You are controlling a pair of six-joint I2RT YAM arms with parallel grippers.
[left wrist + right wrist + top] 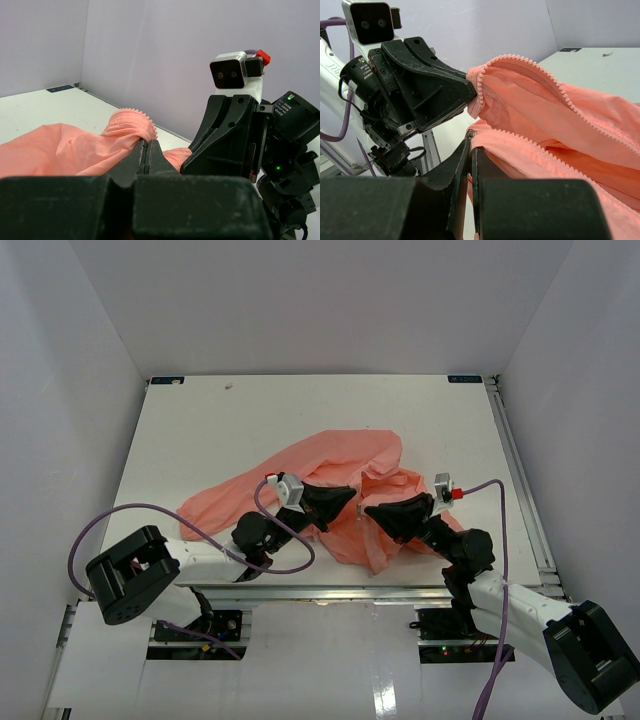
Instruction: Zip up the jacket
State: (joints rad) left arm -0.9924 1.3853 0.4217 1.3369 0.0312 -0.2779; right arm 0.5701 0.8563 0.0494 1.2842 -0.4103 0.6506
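A white table (300, 410), enclosed by pale walls (330, 300), bears the crumpled jacket (330, 465).

The black-and-white left arm (205, 558) reaches in low from the counter's near edge toward its middle, and its black two-finger left claw (350, 502) points right. The matching right arm (505, 595) bends in from the near right corner, its black right claw (369, 510) pointing left. The two tips face each other, close together. Both pairs of jaws are pressed closed, each nipping an edge of the salmon-pink thin fabric jacket (340, 455).
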